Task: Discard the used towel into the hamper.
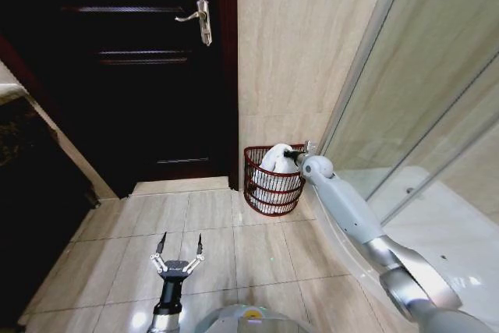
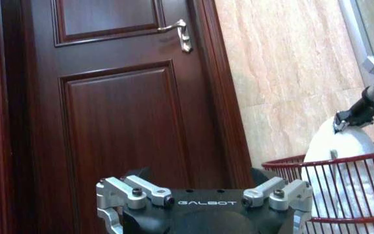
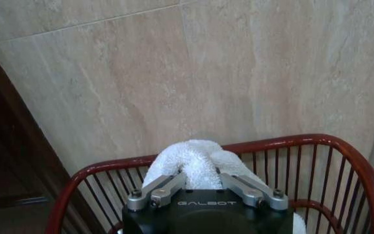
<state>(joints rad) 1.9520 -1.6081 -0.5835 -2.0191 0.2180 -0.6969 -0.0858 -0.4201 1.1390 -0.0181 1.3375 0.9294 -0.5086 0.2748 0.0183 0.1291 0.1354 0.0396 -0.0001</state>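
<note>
The hamper (image 1: 272, 190) is a dark red wire basket on the floor against the tiled wall, right of the door. A white towel (image 1: 274, 163) rises out of it in a peak. My right gripper (image 1: 291, 156) is stretched out over the hamper's rim and shut on the top of the towel. In the right wrist view the fingers (image 3: 166, 187) pinch the towel (image 3: 190, 158) inside the red rim (image 3: 346, 148). In the left wrist view the right gripper (image 2: 338, 127) nips the towel (image 2: 340, 148) above the hamper (image 2: 291, 166). My left gripper (image 1: 180, 241) hangs open low over the floor, apart from both.
A dark wooden door (image 1: 140, 76) with a silver lever handle (image 1: 199, 19) stands left of the hamper. A glass shower partition (image 1: 421, 115) runs along the right, close behind my right arm. Beige floor tiles (image 1: 234, 247) lie open between me and the hamper.
</note>
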